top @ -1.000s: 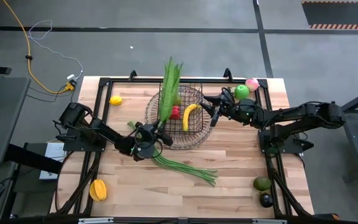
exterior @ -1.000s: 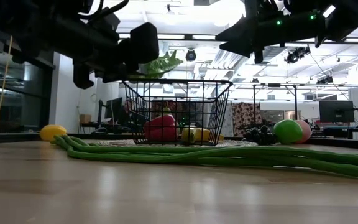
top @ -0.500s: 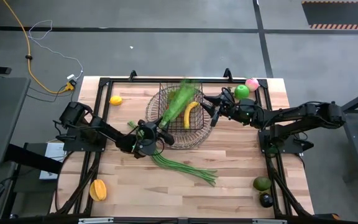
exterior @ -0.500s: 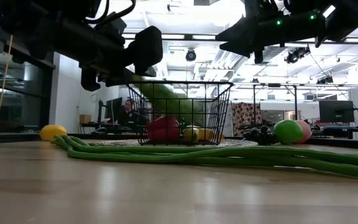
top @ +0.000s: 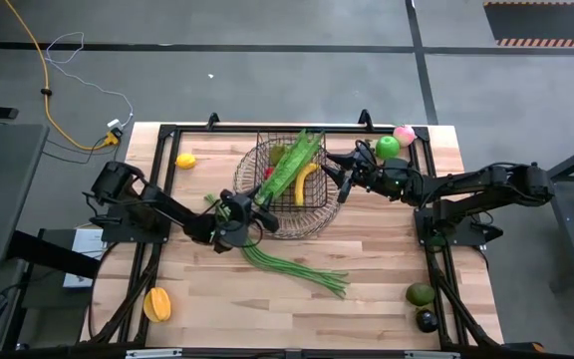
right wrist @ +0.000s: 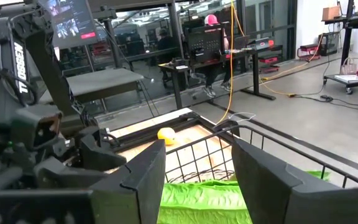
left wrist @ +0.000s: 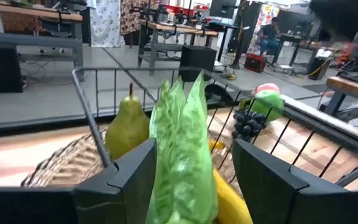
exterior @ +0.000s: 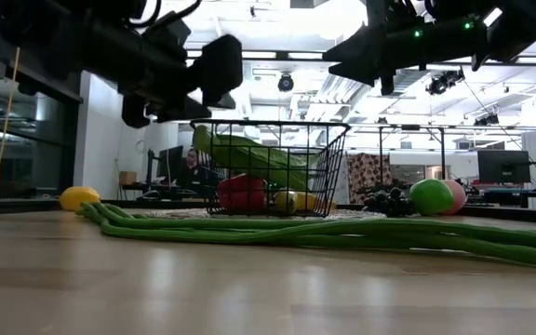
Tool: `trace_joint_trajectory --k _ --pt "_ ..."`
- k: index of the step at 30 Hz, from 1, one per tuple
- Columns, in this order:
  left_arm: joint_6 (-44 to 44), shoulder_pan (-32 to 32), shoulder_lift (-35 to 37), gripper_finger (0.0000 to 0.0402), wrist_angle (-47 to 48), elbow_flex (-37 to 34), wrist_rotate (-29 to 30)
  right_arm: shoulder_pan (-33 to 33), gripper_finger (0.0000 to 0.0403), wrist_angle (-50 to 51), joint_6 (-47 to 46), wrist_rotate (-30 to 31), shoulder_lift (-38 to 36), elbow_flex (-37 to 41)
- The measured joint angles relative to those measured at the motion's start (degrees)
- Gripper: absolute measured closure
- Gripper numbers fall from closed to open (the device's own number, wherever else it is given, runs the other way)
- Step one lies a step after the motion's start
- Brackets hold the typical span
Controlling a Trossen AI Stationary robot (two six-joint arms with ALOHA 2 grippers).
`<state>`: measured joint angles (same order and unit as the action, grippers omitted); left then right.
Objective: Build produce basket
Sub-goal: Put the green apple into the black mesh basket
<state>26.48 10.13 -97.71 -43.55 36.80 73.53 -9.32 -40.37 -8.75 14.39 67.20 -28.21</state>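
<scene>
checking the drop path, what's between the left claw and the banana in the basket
The long green leafy bunch lies there, slanting from the left claw over the basket rim toward the banana, clearest in the high view.

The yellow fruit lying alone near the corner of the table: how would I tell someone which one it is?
Start from the wire basket in the far middle of the wooden table, then look towards the left arm's side, at the far corner. The lemon lies there alone on bare wood. It is small, round and outside the basket, unlike the long yellow banana inside.
</scene>
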Motion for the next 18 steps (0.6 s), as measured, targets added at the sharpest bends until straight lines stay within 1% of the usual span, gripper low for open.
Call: trace_joint_trajectory --k 7,10,13,16,18 --pt "-4.6 0.0 3.9 0.0202 0.1 0.0 -3.2 0.0 0.0226 0.0 0.0 0.0 0.0 0.0" --pt "-9.7 0.1 6.2 0.0202 0.3 0.0 -4.7 0.0 0.0226 0.2 0.0 0.0 0.0 0.0" --pt "-20.3 0.5 11.3 0.0202 0.5 0.0 -5.3 0.0 0.0226 0.4 0.0 0.0 0.0 0.0" --pt "-32.4 1.5 19.4 0.0202 0.5 0.0 -5.4 0.0 0.0226 0.5 0.0 0.0 0.0 0.0" --pt "-38.8 2.5 25.2 0.0202 2.1 0.0 -6.6 0.0 0.0226 0.6 0.0 0.0 0.0 0.0"
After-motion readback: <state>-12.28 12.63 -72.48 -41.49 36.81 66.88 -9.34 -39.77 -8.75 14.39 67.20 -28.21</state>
